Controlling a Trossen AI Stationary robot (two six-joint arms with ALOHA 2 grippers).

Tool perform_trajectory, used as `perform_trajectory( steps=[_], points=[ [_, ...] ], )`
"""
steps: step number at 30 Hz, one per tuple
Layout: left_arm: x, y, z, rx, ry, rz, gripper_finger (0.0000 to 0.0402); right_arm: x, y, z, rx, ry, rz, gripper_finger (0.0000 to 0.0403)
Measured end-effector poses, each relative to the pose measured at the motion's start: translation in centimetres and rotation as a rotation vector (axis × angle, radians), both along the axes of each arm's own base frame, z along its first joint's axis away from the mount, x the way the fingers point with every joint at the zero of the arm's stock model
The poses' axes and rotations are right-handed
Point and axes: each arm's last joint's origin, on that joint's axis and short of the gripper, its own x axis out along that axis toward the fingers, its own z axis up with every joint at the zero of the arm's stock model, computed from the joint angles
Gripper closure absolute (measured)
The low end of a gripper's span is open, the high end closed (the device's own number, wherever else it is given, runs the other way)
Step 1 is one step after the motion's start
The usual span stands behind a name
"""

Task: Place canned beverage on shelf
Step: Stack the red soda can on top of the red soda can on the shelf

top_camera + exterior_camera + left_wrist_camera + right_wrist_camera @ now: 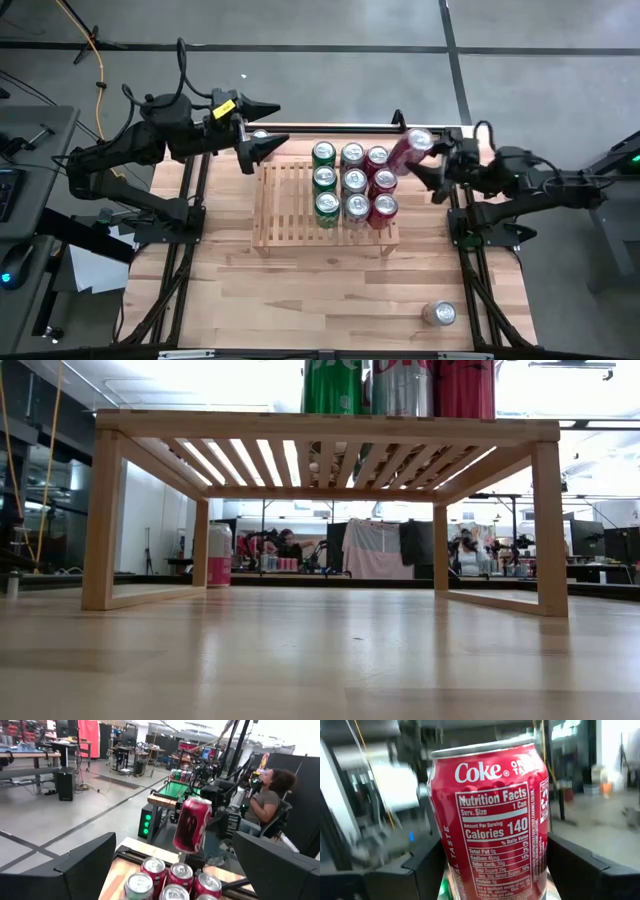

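Note:
The shelf (290,205) of light wooden slats stands on short legs mid-table, and in the low view it shows as the shelf (320,428). Several green, silver and red cans (354,180) stand upright in rows on its right half. My right gripper (428,160) holds a red Coke can (412,148) above the shelf's far right corner. The same can (192,825) hangs over the rows in the left wrist view. My left gripper (265,132) hovers open, high over the shelf's far left corner, with nothing between its fingers. My right gripper pinches the red can's lower side walls (451,870) between its two fingers (422,867). The fingers come about level from the table's right side. The can is lifted clear of the shelf and of the other cans, tilted, with its top end leaning toward my gripper's side.
A silver can (439,313) stands upright near the table's front right corner. Another can (219,555) stands on the table beyond the shelf's far left leg. The shelf's left half is bare slats. A seated person (265,800) is beyond the table's right side.

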Motion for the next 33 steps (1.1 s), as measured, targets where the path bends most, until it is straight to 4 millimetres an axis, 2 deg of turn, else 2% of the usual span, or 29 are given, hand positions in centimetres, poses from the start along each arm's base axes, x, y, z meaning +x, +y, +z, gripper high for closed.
perform_trajectory(
  steps=[3,8,18,28,33],
  points=[
    [0.0,0.0,0.2,0.001,-0.018,0.003,0.0009,-0.3,-0.1,-1.0,0.017,-0.079,-0.003,0.0124],
    [0.0,0.0,0.4,0.002,-0.043,0.004,0.0009,0.7,0.0,-3.2,0.073,-0.063,0.0,0.0124],
    [0.0,0.1,0.5,0.002,-0.052,0.029,0.0009,1.4,0.0,-3.3,0.127,-0.072,0.001,0.0124],
    [0.0,0.1,0.5,0.003,-0.051,0.029,0.0009,3.5,0.2,-2.4,0.078,0.107,-0.008,0.0124],
    [0.0,0.1,0.5,0.003,-0.05,0.029,0.0009,3.2,0.2,-2.0,0.071,0.092,-0.004,0.0124]
  ],
)
